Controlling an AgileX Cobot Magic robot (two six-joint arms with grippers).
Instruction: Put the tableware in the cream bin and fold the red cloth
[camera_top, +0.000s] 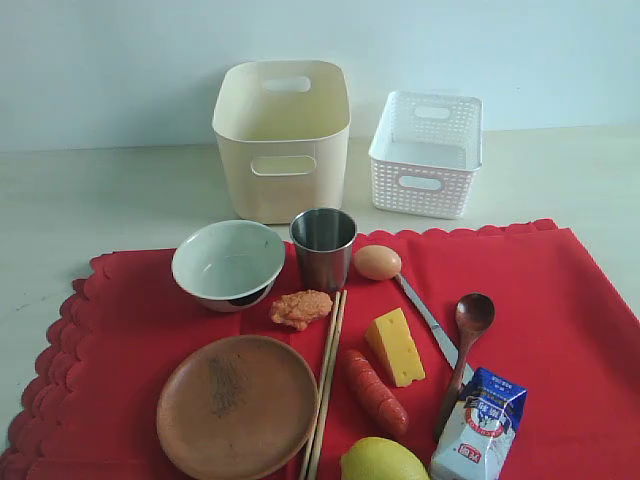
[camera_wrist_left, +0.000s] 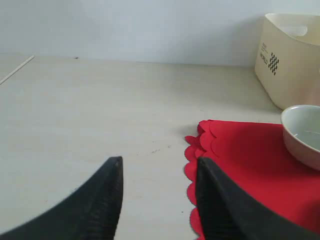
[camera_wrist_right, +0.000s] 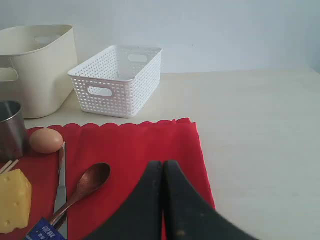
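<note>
**Desk:** What do you have on screen, biggest first?

**Me:** I see the red cloth (camera_top: 560, 300) spread flat over the near half of the table (camera_top: 100, 200), with scalloped edges showing along its left and far sides. Beyond its far edge the cream bin (camera_top: 282, 160) stands upright. To the right of the bin, a little apart, is the white lattice basket (camera_top: 425, 185).

**Desk:** And the tableware?

**Me:** I count all 6 pieces on the cloth. The round wooden plate (camera_top: 280, 420) is near left. The pale bowl (camera_top: 228, 262) sits beyond it, and the steel cup (camera_top: 323, 250) stands upright just right of the bowl. The 2 chopsticks (camera_top: 326, 385) lie side by side along the plate's right rim, running near to far. The knife (camera_top: 428, 322) slants from beside the egg (camera_top: 377, 262) toward the near right. The wooden spoon (camera_top: 465, 340) lies just right of the knife, its bowl end far and its handle running down beside the milk carton (camera_top: 480, 425).

**Desk:** Pincers?

**Me:** My left gripper (camera_wrist_left: 159, 162) is released, its fingers standing apart, well above the cloth's left scalloped edge with bare table under the gap. My right gripper (camera_wrist_right: 163, 165) is clenched, its fingers pressed flat together, over the right side of the cloth. From the exterior camera I can see neither gripper.
</note>
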